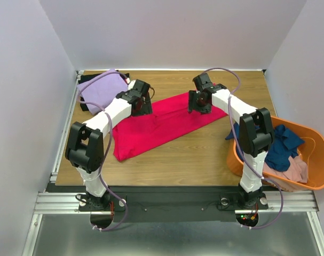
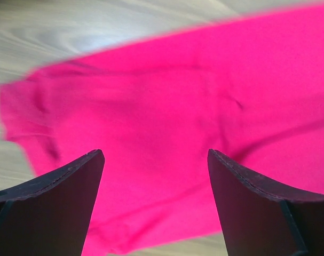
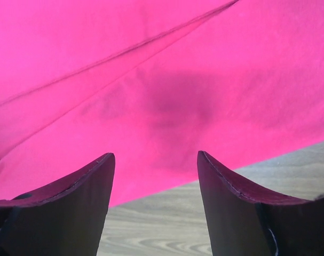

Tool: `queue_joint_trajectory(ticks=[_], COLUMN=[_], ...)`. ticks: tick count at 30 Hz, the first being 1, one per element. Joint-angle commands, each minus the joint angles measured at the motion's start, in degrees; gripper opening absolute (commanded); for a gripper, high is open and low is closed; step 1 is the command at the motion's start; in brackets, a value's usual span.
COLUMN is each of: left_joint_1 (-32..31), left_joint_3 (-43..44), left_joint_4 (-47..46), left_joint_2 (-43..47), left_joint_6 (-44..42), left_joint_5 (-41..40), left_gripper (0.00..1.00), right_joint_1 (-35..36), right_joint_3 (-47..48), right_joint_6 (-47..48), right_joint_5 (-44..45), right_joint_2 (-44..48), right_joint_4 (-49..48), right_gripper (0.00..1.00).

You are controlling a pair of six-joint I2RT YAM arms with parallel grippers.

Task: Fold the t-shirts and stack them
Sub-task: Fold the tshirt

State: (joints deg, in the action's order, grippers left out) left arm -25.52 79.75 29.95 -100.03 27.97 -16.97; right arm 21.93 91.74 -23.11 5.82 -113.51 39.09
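T-shirts lie in three places: a folded lavender cloth shirt (image 1: 100,89) at the far-left corner of the wooden worktop (image 1: 204,154), a crimson-pink cloth shirt (image 1: 151,130) spread part-folded at centre, and navy (image 1: 282,146) and dusty pink (image 1: 295,170) shirts heaped in the orange plastic tub (image 1: 232,160) at right. Left claw (image 2: 155,152) and right claw (image 3: 155,153) both hang wide apart and empty over the crimson cloth. Risk, as judged: a pinch catching only the top layer, or uneven pulls, would skew the fold.
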Motion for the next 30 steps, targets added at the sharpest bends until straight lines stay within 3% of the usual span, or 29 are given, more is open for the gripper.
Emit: queue_joint_trajectory(ticks=[1,9,30], left_joint_1=[-1.5,-2.2,-2.3], left_joint_3=[-1.0,-2.6,-8.5], left_joint_4=[-2.1,-1.8,-7.3], left_joint_2=[-1.2,-1.8,-6.4], left_joint_6=[1.0,2.8,-0.1], left_joint_5=[4.8,7.2,7.4], left_gripper=[0.90,0.91,0.91], right_joint_1=[-1.5,-5.8,-7.7], right_joint_3=[2.7,3.0,7.5], right_joint_6=[-0.4,-1.0,-0.2], right_joint_5=[1.1,0.0,0.4], right_joint_2=[-1.5,-1.6,-9.8], right_joint_4=[0.2,0.4,0.6], right_gripper=[0.69,0.69,0.69])
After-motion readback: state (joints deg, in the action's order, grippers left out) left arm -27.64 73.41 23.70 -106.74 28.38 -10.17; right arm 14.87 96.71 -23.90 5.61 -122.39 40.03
